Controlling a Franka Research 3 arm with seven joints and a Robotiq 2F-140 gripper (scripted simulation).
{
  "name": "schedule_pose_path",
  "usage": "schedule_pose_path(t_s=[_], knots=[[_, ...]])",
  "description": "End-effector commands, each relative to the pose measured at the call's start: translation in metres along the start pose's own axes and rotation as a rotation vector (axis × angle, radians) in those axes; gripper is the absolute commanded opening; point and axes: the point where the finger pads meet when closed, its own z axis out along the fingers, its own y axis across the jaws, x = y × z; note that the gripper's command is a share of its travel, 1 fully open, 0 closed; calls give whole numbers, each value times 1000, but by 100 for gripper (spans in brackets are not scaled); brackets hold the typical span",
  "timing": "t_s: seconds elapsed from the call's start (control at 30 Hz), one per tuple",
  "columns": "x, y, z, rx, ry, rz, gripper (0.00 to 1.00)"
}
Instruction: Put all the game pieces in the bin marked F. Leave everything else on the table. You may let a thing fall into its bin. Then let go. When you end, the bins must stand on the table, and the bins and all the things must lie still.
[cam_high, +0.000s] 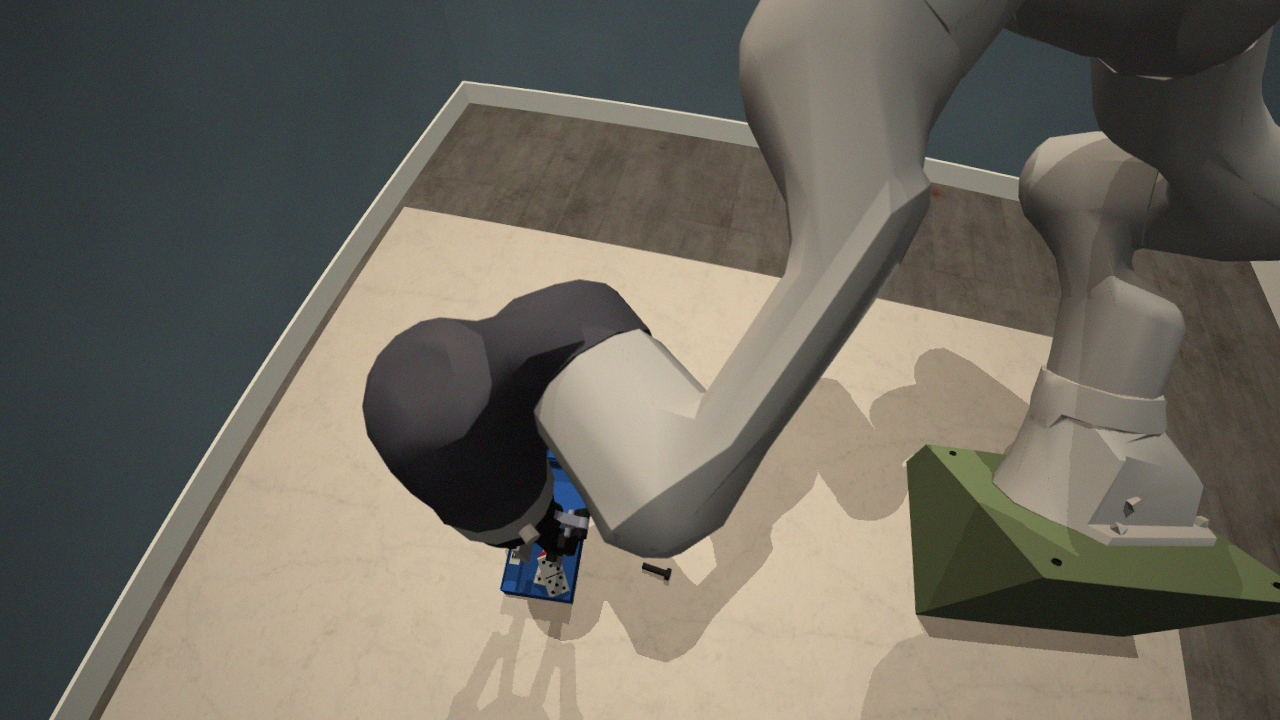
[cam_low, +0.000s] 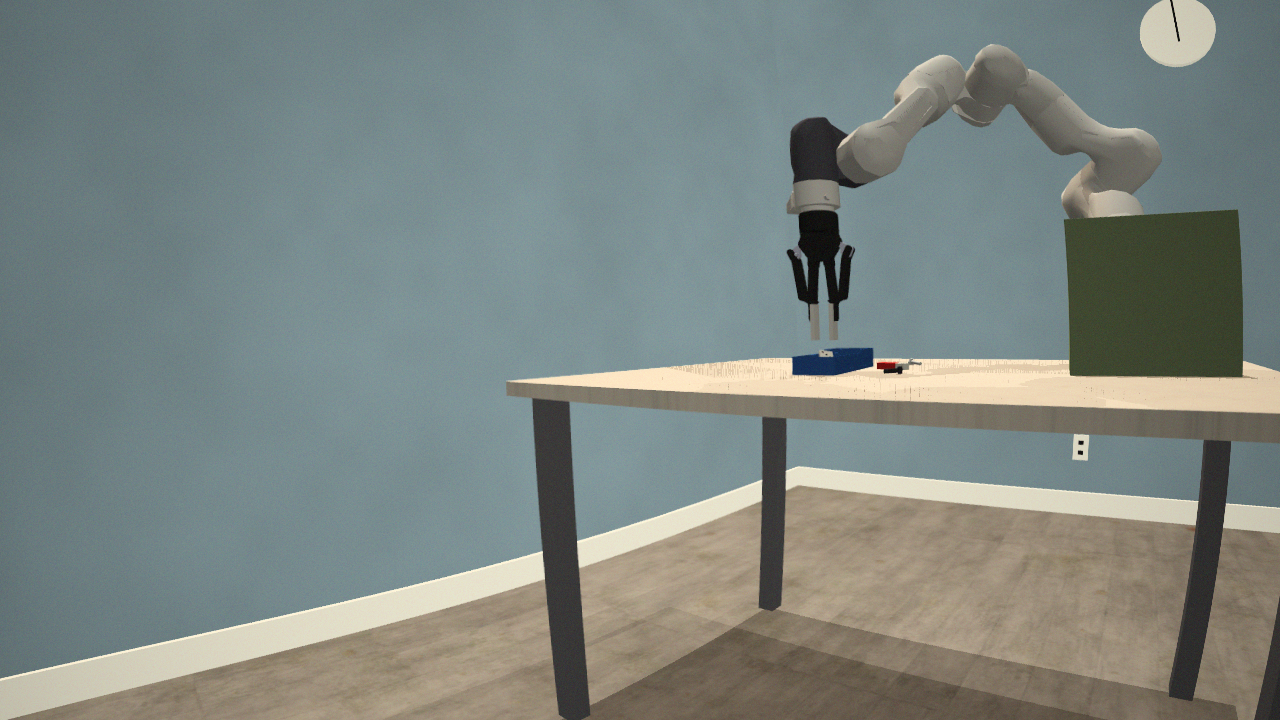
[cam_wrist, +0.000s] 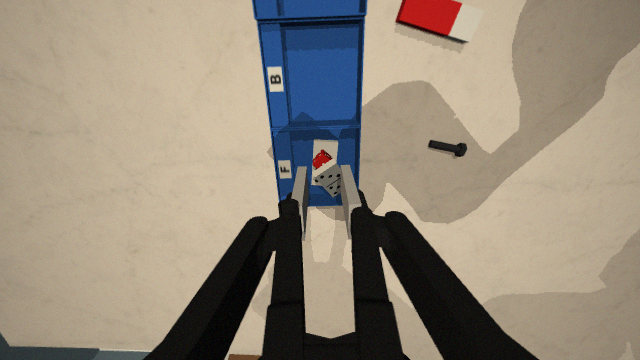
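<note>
Bin F (cam_wrist: 283, 145) (cam_low: 810, 366) is the near blue compartment. In it lie a red die (cam_wrist: 321, 159), a dotted domino (cam_wrist: 330, 181) (cam_high: 552, 577) and a flat white piece (cam_wrist: 325, 145) partly under them. The domino looks tilted, resting on the others, and part of it shows above the rim in the exterior view (cam_low: 825, 353). My gripper (cam_wrist: 324, 179) (cam_low: 824, 338) is above bin F, its fingers a small gap apart with nothing between them. The arm hides part of the bins in the top view.
Bin B (cam_wrist: 322, 75) adjoins bin F, with another blue bin beyond. A black bolt (cam_wrist: 447, 148) (cam_high: 656, 570) and a red-and-white block (cam_wrist: 430, 16) (cam_low: 887, 365) lie on the table beside the bins. A small grey thing (cam_low: 912, 362) lies near the block.
</note>
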Motion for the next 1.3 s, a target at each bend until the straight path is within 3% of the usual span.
schedule_pose_path(t_s=[0.0,0.23,0.27,1.27], knots=[[-1,1,-1,-1,-1,2,19],[-1,1,-1,-1,-1,2,19],[-1,1,-5,-1,-1,2,100],[-1,1,-117,-1,-1,2,100]])
